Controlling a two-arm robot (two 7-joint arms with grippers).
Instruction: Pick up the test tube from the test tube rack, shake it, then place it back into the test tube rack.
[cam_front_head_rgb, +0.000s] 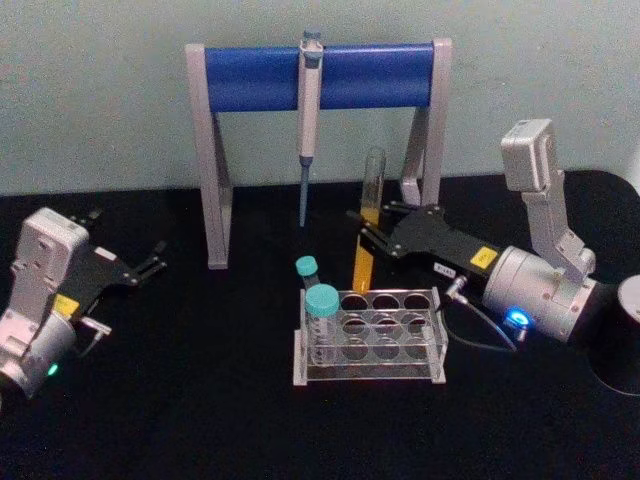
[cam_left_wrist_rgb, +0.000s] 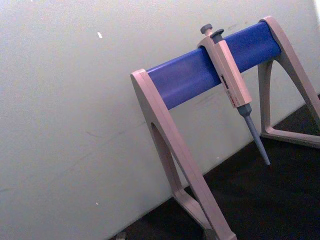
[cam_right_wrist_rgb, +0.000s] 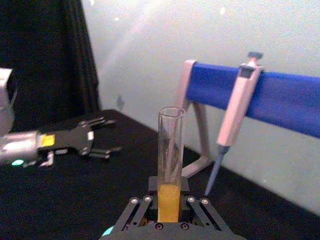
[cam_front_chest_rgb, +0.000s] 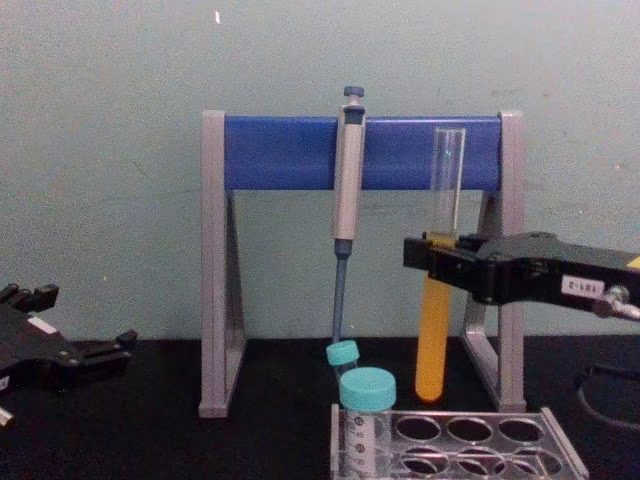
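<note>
The right gripper (cam_front_head_rgb: 366, 228) is clamped on the test tube (cam_front_head_rgb: 373, 190) and hides its middle. The tube stands upright, mouth up, with yellow-orange liquid in its lower half, raised just behind the test tube rack (cam_front_head_rgb: 437, 335). Two teal-capped tubes (cam_front_head_rgb: 320, 312) stand in the rack's left holes. The left gripper (cam_front_head_rgb: 155, 262) is parked at far left, fingers apart.

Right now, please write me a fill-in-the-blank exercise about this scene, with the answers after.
The right gripper is shut on the test tube, held ____ of the test tube rack.
The left gripper, parked at the left, is ____.
The rack holds ____ teal-capped tubes.
The pipette hangs from a ____ bar.
Answers: out; open; two; blue.
</note>
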